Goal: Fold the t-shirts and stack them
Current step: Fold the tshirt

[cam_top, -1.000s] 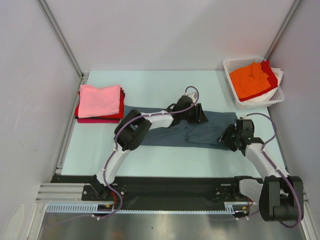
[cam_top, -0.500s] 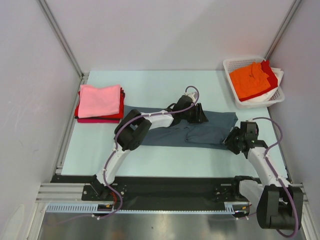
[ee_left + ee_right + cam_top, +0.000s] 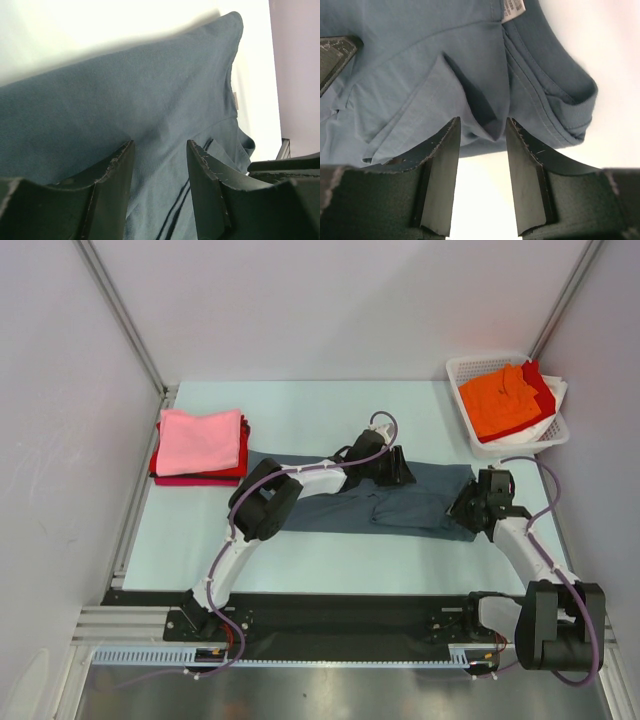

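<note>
A slate blue-grey t-shirt (image 3: 430, 485) lies folded into a long band across the middle of the table. My left gripper (image 3: 400, 470) rests on its far edge, near the middle. In the left wrist view that gripper (image 3: 160, 145) is open, with the blue-grey cloth (image 3: 125, 90) spread beneath and between its fingers. My right gripper (image 3: 465, 512) is at the shirt's right end, by the collar. In the right wrist view it (image 3: 483, 122) stands open, and a fold of the shirt's edge (image 3: 492, 127) reaches just between its fingertips. A pink t-shirt (image 3: 198, 440) tops a folded stack at the left.
A white lattice basket (image 3: 470, 365) at the back right holds an orange t-shirt (image 3: 500, 400) over red and white ones. Grey walls close in on both sides. Under the pink shirt, red and magenta ones show at the stack's edges (image 3: 245, 445).
My right gripper has moved away from me and to the right, up to the shirt's collar end, and its jaws have narrowed a little. The left arm has stayed put.
</note>
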### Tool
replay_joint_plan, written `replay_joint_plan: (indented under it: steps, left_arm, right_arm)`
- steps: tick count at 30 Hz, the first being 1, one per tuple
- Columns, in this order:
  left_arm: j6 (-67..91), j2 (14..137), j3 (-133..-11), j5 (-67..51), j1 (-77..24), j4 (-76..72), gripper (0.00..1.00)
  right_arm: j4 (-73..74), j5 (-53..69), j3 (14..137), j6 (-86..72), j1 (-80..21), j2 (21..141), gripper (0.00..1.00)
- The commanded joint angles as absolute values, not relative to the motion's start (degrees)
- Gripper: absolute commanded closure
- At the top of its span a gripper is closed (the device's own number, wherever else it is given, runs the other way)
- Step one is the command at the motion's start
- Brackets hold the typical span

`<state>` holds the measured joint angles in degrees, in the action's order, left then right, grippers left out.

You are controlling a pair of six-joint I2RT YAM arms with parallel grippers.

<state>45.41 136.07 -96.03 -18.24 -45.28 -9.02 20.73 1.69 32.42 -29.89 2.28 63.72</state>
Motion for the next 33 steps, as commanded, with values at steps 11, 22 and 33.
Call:
replay_joint_plan:
  steps: [11,22,33]
  left_arm:
    - [44.03,135.97,-98.44,-18.11,-44.82,-8.79,0.48]
    - [43.59,136.58,-99.4,-17.84,-44.56,-8.0,0.48]
    - [43.24,136.23,-99.49,-18.1,-44.47,-7.82,0.48]
  right_arm:
    - [16.69,2.55,36.03,-28.21,0.44,71.54,0.67]
    - [23.82,1.66,31.47,-32.25,2.9,64.34,0.82]
    - [23.28,0.63,32.16,-30.68,2.38,63.9,0.48]
